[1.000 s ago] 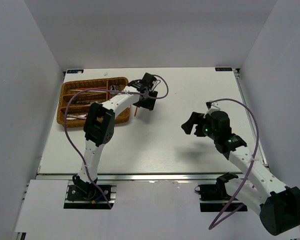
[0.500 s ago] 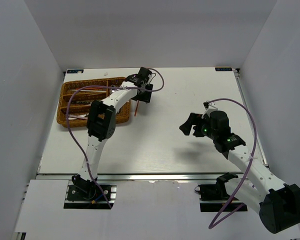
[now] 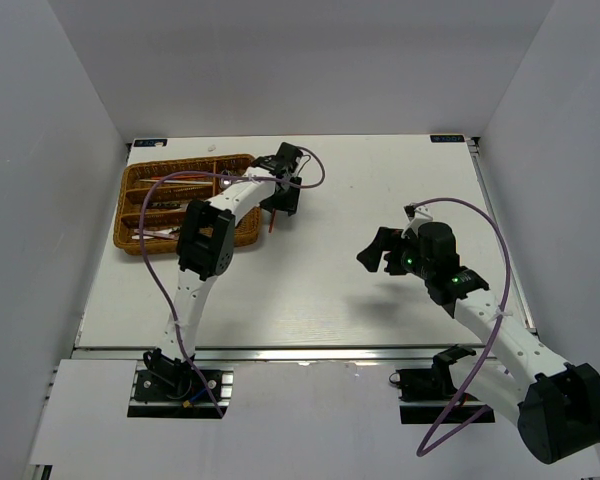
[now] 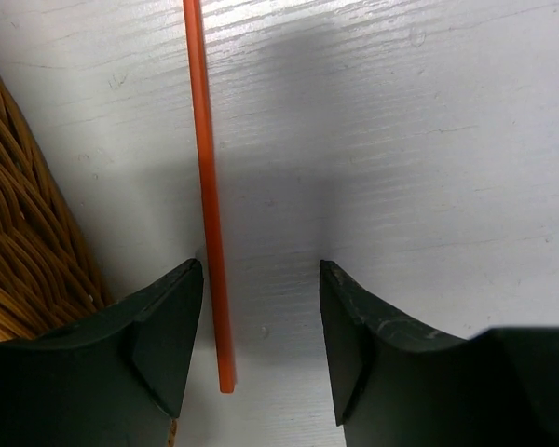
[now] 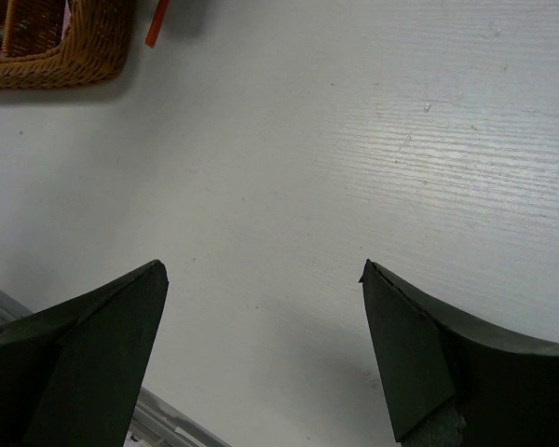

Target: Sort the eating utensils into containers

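A thin red-orange chopstick (image 4: 205, 186) lies on the white table just right of the brown wicker tray (image 4: 28, 242). My left gripper (image 4: 261, 326) is open and low over the table. The chopstick's end sits between its fingers, close to the left one, and is not gripped. In the top view the left gripper (image 3: 283, 190) is at the tray's (image 3: 242, 160) far right corner, with the chopstick (image 3: 271, 222) poking out below it. Several utensils (image 3: 165, 205) lie in the tray's compartments. My right gripper (image 3: 375, 250) is open and empty above the middle-right of the table.
The right wrist view shows the tray's near corner (image 5: 65, 56) and the chopstick's tip (image 5: 156, 23) at the top left, and the table's front rail (image 5: 158, 424) at the bottom left. White walls enclose the table on three sides.
My left gripper has shifted a little back and left, closer to the tray's right end, over the chopstick. My right gripper has drifted slightly left.
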`<move>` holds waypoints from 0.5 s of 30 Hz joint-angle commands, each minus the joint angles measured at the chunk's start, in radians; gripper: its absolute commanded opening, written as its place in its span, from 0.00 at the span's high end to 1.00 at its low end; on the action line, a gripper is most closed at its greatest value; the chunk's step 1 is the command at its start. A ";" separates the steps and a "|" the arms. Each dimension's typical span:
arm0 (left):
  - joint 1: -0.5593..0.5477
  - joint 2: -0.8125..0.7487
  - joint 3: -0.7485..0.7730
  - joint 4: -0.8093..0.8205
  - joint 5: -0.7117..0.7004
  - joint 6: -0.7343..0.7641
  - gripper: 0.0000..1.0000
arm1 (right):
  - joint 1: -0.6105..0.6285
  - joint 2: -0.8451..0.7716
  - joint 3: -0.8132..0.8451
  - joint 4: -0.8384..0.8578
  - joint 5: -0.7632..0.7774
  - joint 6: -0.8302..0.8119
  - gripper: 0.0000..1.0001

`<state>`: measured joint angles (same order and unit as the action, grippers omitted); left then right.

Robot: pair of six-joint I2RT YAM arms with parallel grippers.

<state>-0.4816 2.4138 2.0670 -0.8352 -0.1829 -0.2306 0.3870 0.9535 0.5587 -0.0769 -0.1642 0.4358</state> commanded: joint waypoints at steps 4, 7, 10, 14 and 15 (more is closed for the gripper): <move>0.011 -0.051 -0.090 0.011 0.068 -0.041 0.46 | -0.002 -0.013 -0.016 0.052 -0.020 -0.008 0.11; 0.008 -0.087 -0.174 0.053 0.098 -0.073 0.53 | -0.003 -0.021 -0.016 0.055 -0.027 -0.005 0.11; 0.003 -0.116 -0.270 0.091 0.144 -0.107 0.59 | -0.002 -0.022 -0.016 0.062 -0.043 -0.002 0.11; -0.034 -0.127 -0.366 0.125 0.216 -0.128 0.69 | -0.004 -0.027 -0.023 0.066 -0.057 0.009 0.11; -0.040 -0.128 -0.393 0.128 0.218 -0.128 0.71 | -0.004 -0.028 -0.026 0.066 -0.057 0.011 0.11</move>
<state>-0.4824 2.2566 1.7702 -0.6651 -0.0753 -0.3252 0.3870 0.9482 0.5407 -0.0517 -0.1963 0.4404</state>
